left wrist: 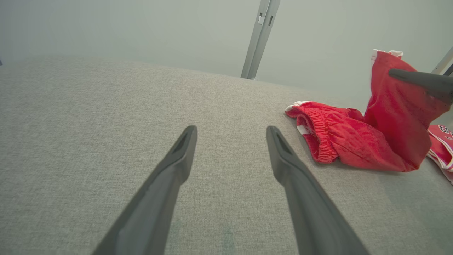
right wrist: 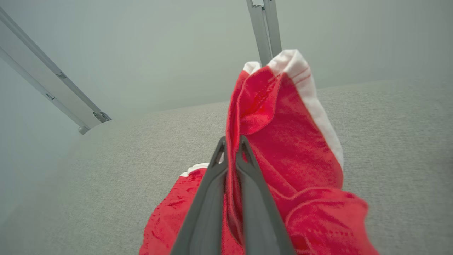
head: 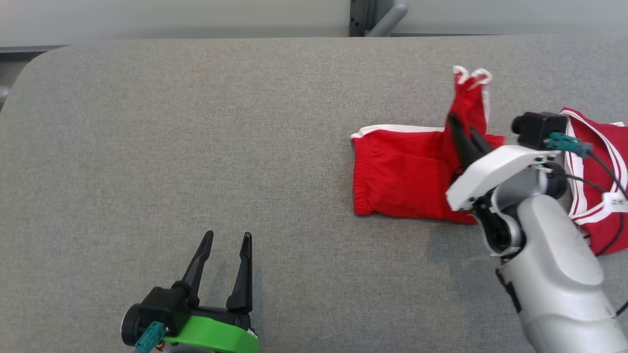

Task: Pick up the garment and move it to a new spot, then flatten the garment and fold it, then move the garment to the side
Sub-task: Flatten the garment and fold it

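Garment [head: 397,176] at centre right, partly hidden behind right arm [head: 554,274], its raised corner pinched in right jaws; left jaws wide.

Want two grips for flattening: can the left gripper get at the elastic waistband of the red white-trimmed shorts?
Probably yes: bare grey fabric tabletop lies between the open left gripper and the waistband of the red shorts.

Red shorts [head: 397,171], white trim, gathered elastic waistband facing the table's [head: 196,147] left edge. Main body lies rumpled on the table's right half. One white-hemmed leg end is lifted, standing upright above the rest.
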